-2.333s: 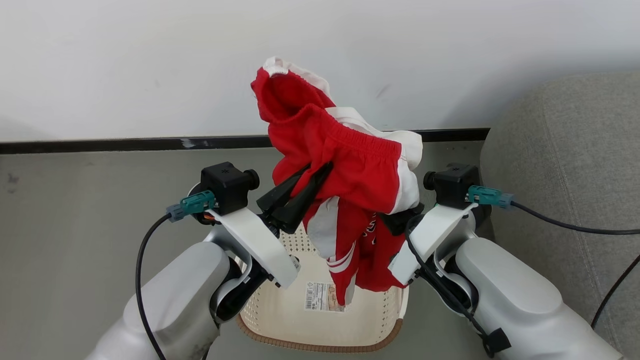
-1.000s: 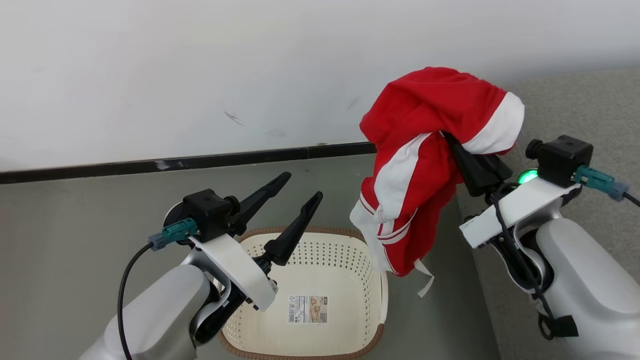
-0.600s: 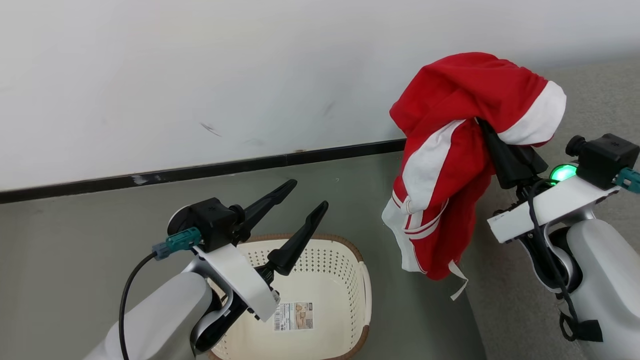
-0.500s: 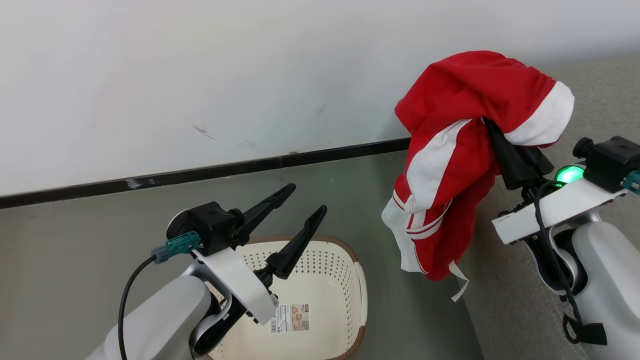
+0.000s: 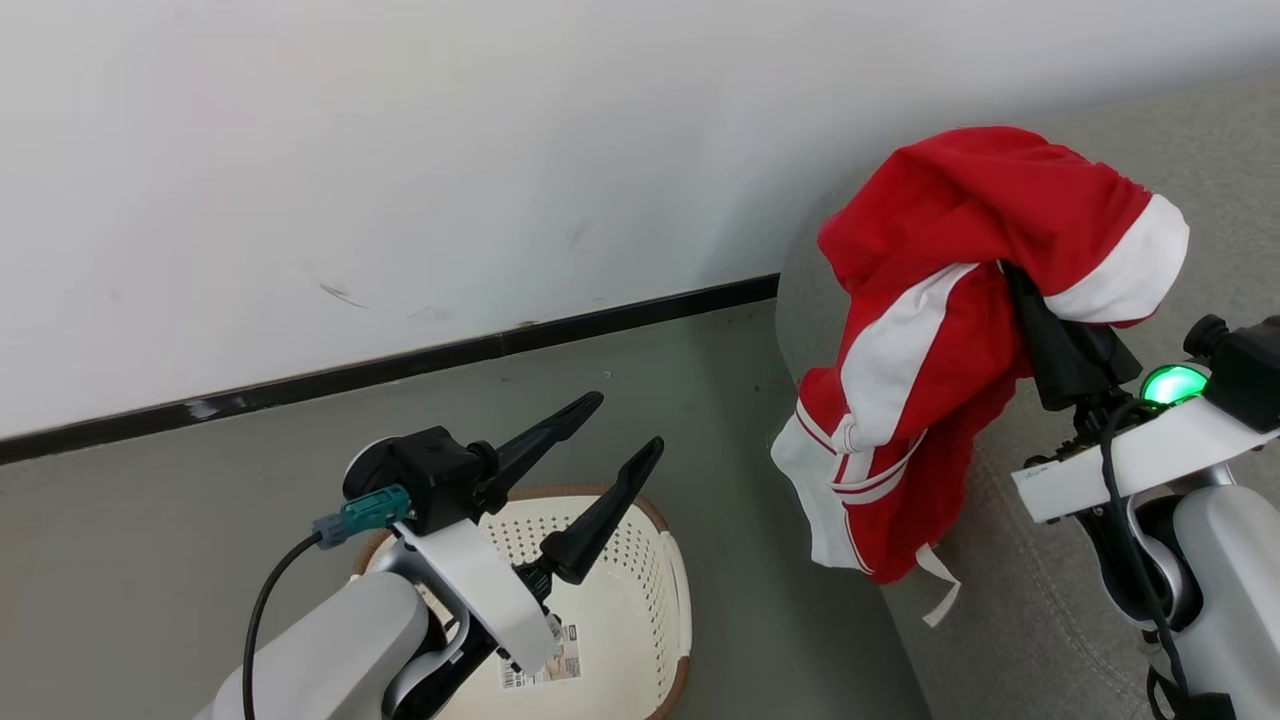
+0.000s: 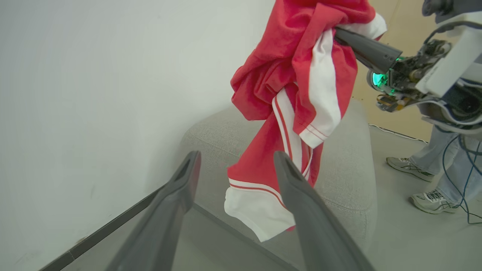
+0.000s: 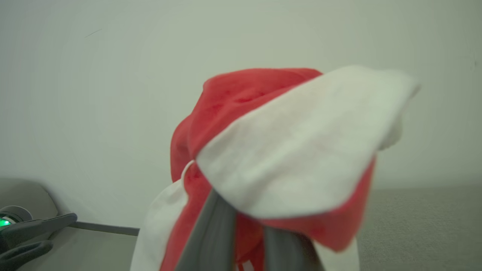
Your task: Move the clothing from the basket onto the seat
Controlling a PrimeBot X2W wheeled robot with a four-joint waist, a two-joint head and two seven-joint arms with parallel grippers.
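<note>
The clothing (image 5: 940, 330), red with white panels and striped trim, hangs in a bunch from my right gripper (image 5: 1030, 300), which is shut on it, fingertips buried in the fabric. It dangles over the left edge of the grey seat (image 5: 1050, 620), its lower hem off the cushion. The left wrist view shows the clothing (image 6: 297, 113) hanging before the seat (image 6: 350, 150). My left gripper (image 5: 625, 425) is open and holds nothing, above the cream basket (image 5: 680, 590), which has just a label sticker inside. In the right wrist view the clothing (image 7: 286, 150) drapes over my fingers (image 7: 211, 233).
A white wall with a black baseboard (image 5: 400, 365) runs behind the grey floor. A person's feet in pale shoes (image 6: 429, 199) stand beyond the seat in the left wrist view, near trailing cables.
The head camera has turned right, so the basket sits lower left in view. My right gripper has carried the clothing away from the basket to the seat's edge. The left gripper has opened.
</note>
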